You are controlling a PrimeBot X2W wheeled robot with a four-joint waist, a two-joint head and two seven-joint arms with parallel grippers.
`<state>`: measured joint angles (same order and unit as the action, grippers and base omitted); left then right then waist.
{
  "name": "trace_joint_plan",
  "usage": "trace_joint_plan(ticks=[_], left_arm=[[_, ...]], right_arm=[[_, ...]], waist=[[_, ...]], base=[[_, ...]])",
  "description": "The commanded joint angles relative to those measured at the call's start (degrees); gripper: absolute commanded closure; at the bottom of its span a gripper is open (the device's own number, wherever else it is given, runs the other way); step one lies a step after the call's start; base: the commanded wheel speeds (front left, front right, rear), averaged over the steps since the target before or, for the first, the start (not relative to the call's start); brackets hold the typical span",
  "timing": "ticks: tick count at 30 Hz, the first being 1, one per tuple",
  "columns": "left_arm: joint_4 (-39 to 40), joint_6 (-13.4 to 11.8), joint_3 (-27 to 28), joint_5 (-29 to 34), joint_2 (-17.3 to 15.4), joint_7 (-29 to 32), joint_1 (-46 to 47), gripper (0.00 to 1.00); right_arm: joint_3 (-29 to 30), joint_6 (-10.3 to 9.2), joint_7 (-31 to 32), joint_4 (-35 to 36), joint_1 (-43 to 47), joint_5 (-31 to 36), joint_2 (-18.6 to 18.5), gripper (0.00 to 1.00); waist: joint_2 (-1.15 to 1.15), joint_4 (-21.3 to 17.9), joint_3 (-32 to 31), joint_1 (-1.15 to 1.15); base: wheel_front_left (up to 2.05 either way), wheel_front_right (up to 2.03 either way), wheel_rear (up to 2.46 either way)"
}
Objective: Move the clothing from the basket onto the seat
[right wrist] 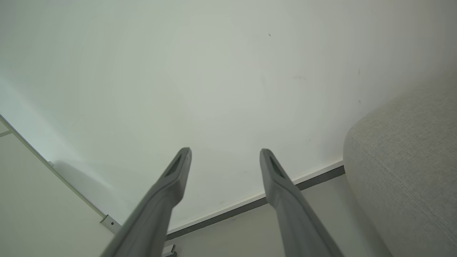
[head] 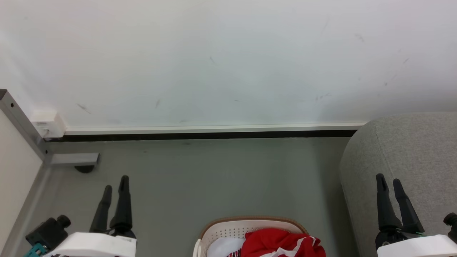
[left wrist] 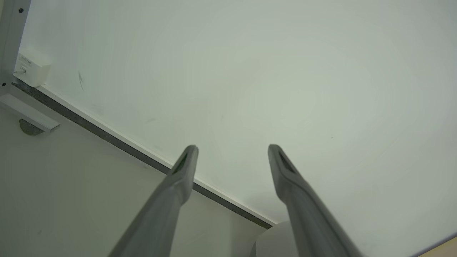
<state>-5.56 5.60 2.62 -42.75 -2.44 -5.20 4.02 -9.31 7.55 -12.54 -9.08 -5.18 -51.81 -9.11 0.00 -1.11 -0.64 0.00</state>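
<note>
Pale wall [head: 228, 60] takes up the upper half of the head view, meeting a grey-green floor [head: 214, 178] along a white skirting strip [head: 214, 129] with a dark gap beneath it. On the floor, the basket [head: 228, 226] is cut off by the bottom edge of that view, so its long axis cannot be told; the curved brown rim of its far end runs left to right. The clothing [head: 282, 242] lies bunched inside, against the basket's far right rim, as a rumpled red heap with no clear long axis; its thin white stripes slant from lower left up to the right. A plain white cloth [head: 225, 248] sits beside it in the basket's left part. The seat [head: 410, 150] stands on the floor to the right of the basket, apart from it, its rounded corner turned toward the wall. The left gripper [head: 115, 182] hovers over the floor left of the basket, and the right gripper [head: 388, 178] over the seat's near edge. Both point toward the wall. In the wrist views, the 2 fingers of each gripper stand spread with nothing between them
</note>
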Motion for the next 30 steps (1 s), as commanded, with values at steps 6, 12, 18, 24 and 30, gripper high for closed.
trace_joint_plan(ticks=[6,12,18,24,30], left_arm=[[-0.3,-0.5,-1.4,7.4,-1.0,-1.5,0.0,0.0],[-0.7,-1.4,-2.4,11.7,-1.4,-2.4,0.0,0.0],[-0.8,-1.8,-3.2,15.2,-1.7,-3.4,-0.1,0.0],[-0.9,-1.8,-3.9,18.5,-1.9,-4.3,-0.1,0.0],[-1.8,-1.6,-4.3,21.3,-1.9,-5.2,-0.3,0.0]], right_arm=[[0.8,-0.05,-0.6,-0.2,-0.7,8.4,0.5,0.0],[1.6,-0.06,-0.8,-1.7,-0.7,13.9,1.1,0.0],[2.1,-0.07,-1.0,-2.5,-1.1,18.5,1.7,0.0],[2.7,-0.07,-1.2,-2.9,-1.2,22.5,2.4,0.0],[3.6,-0.08,-1.4,-4.0,-1.2,26.0,2.9,0.0]], waist=[[0.0,-0.2,-0.1,0.0],[0.0,-0.3,-0.3,0.0],[0.0,-0.5,-0.5,0.0],[0.0,-0.6,-0.6,0.0],[0.0,-0.8,-0.7,0.0]], base=[[0.0,0.0,0.0],[0.0,0.0,0.0],[0.0,0.0,0.0],[0.0,0.0,0.0],[0.0,0.0,0.0]])
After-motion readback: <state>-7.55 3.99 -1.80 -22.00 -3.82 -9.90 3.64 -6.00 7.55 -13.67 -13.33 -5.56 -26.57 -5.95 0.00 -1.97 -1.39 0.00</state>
